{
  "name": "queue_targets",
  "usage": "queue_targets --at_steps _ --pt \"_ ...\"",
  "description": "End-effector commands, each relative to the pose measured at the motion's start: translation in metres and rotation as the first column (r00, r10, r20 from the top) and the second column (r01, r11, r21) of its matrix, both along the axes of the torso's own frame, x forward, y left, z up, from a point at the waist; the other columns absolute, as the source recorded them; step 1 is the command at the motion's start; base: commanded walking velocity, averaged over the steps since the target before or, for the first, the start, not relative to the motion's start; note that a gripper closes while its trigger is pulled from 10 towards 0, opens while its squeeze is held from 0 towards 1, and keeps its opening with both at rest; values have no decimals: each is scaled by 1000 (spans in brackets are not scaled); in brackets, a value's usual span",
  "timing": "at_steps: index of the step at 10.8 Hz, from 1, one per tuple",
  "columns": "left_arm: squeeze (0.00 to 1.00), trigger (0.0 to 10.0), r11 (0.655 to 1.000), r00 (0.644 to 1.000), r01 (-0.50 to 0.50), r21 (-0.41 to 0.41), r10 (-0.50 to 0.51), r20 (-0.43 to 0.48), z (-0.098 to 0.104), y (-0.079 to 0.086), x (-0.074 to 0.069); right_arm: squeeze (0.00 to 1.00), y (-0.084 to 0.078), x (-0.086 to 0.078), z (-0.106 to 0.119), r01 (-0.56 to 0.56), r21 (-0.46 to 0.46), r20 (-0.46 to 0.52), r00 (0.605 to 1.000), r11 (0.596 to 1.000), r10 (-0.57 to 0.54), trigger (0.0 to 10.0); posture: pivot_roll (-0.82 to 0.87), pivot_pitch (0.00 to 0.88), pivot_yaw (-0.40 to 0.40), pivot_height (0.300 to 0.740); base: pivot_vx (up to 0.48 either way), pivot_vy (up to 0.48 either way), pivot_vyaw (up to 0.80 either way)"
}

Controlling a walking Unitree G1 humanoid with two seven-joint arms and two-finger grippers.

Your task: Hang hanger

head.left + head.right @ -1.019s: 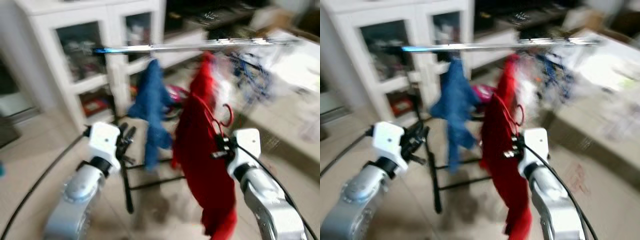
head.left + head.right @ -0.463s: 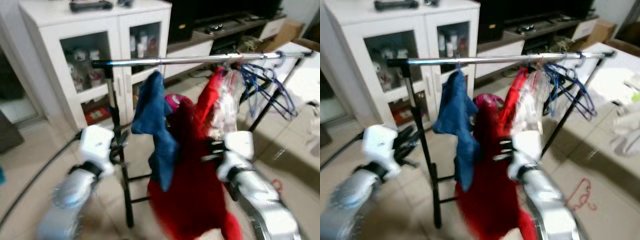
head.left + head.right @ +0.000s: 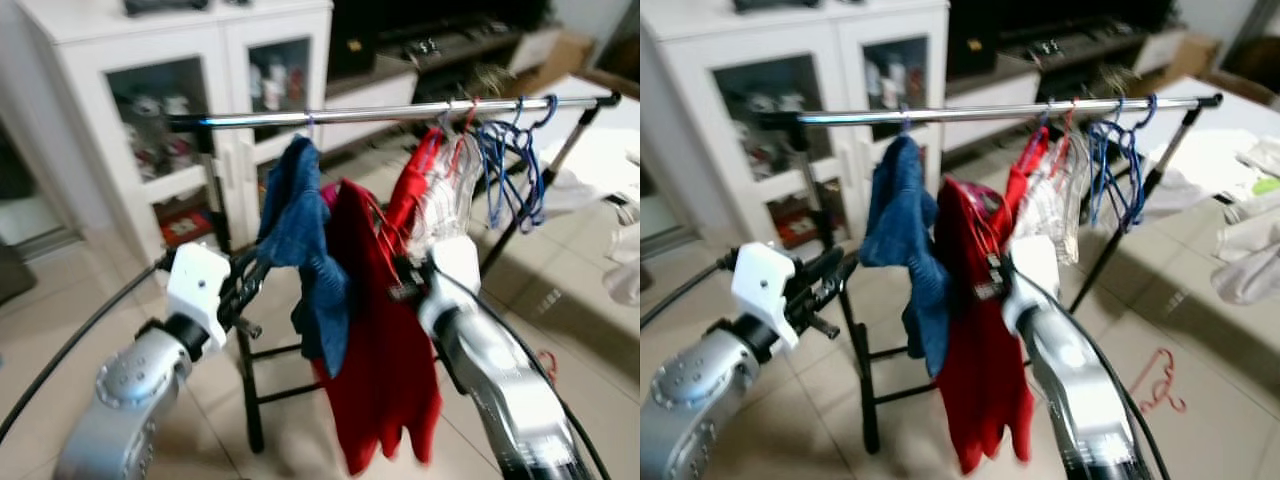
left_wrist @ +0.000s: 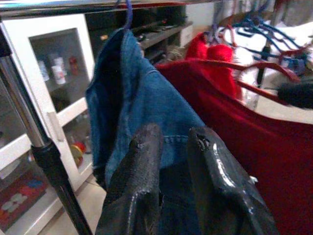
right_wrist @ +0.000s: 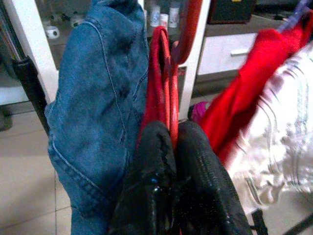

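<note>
Right wrist view: the right gripper [image 5: 171, 147] is seen with its two black fingers [image 5: 151, 161] pressed together on a red hanger [image 5: 172, 105] that carries a red garment [image 5: 157, 73]. From the head views, this hanger with its garment [image 3: 385, 350] is held up below the metal rail [image 3: 380, 113], not hooked on it, between a blue denim piece [image 3: 300, 230] and the clothes further right. The denim piece is hung from the rail by a small hook. Another red garment [image 3: 415, 185] and a pale striped one [image 3: 450, 190] are hung on the rail beside it, and a bunch of empty blue hangers [image 3: 510, 150] is hung near the rail's right end. The left gripper [image 4: 171, 147] is raised near the rack's black upright post [image 3: 235, 290], its fingers slightly apart with nothing between them, pointed at the denim. A white cabinet [image 3: 120, 60] with glass doors is seen behind the rack. A loose red hanger [image 3: 1155, 380] is seen lying on the tiled floor [image 3: 1200, 330].
</note>
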State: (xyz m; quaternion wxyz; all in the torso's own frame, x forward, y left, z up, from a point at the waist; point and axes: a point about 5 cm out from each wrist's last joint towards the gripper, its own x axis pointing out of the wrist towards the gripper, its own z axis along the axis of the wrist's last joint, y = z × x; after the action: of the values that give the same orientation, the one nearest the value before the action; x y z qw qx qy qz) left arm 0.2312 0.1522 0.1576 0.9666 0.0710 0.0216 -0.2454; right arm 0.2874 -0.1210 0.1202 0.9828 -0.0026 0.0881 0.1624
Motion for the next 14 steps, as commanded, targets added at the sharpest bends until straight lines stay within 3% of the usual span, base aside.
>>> queue_targets --at_steps 1,2,4,6,9,11,13,14 --pt "0 10000 998 998 68 0 -68 8 8 -6 1 0 -3 13 5 10 6 34 999 1000 -10 10000 132 0 -43 740 0 0 0" --pt "0 10000 995 995 97 19 -97 14 12 -7 2 0 -6 25 7 37 7 32 999 999 -37 10000 137 0 -47 740 0 0 0" --pt "0 10000 993 993 113 25 -113 17 19 -7 2 0 -45 43 0 318 -84 7 948 944 -318 10000 154 0 -68 740 0 0 0" --pt "0 10000 992 992 126 27 -126 7 20 -7 -1 0 -52 47 0 349 -91 34 937 933 -347 10000 158 0 -71 740 0 0 0" --pt "0 10000 991 991 129 25 -129 16 25 -9 3 0 -27 54 7 243 -67 72 969 968 -238 10000 154 0 -70 740 0 0 0" --pt "0 10000 989 989 145 5 -145 33 28 -18 8 0 -10 67 18 182 -33 122 977 983 -177 10000 156 0 -70 740 0 0 0" --pt "0 10000 999 999 22 -42 -20 40 22 -22 12 0 -5 63 28 118 18 159 980 993 -119 10000 143 0 -80 740 0 0 0" --pt "0 10000 995 995 -96 -23 97 34 15 -16 18 0 -7 56 24 109 -5 165 980 994 -107 10000 139 0 -86 740 0 0 0"
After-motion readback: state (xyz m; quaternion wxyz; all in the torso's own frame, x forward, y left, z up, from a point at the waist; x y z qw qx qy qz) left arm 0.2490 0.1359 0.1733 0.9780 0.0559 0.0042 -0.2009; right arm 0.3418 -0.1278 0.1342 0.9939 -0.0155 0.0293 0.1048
